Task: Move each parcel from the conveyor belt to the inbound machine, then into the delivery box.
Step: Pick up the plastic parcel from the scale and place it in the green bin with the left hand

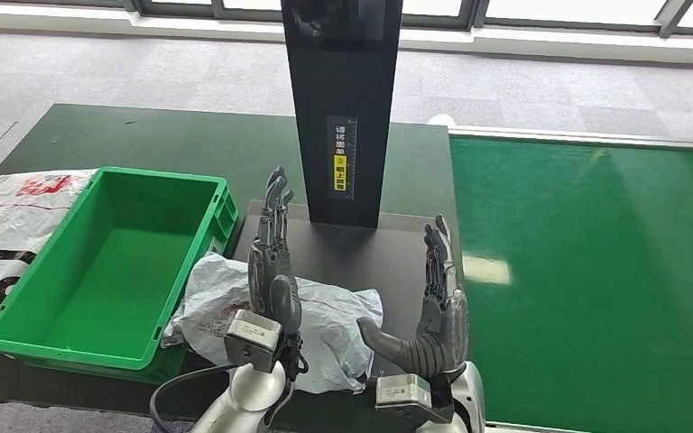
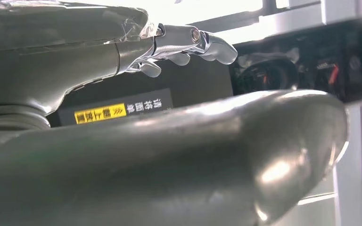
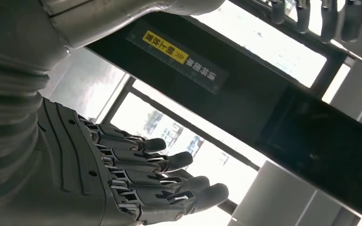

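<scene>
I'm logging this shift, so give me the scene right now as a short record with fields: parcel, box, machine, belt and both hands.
parcel: grey plastic-wrapped parcel lying on the inbound machine's dark platform, between the hands
delivery box: green crate, nothing in it, left of the parcel
inbound machine: black upright column behind the parcel
conveyor belt: green belt on the right, no parcel on the visible part
left hand: left hand open, fingers upright
right hand: right hand open, fingers upright
other: white printed bag left of the crate

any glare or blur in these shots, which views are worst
Head view: sharp, with a window reflection on the green conveyor belt. Left wrist view: the left hand is a close blur, windows blown out. Right wrist view: backlit by bright windows, the right hand still sharp.
</scene>
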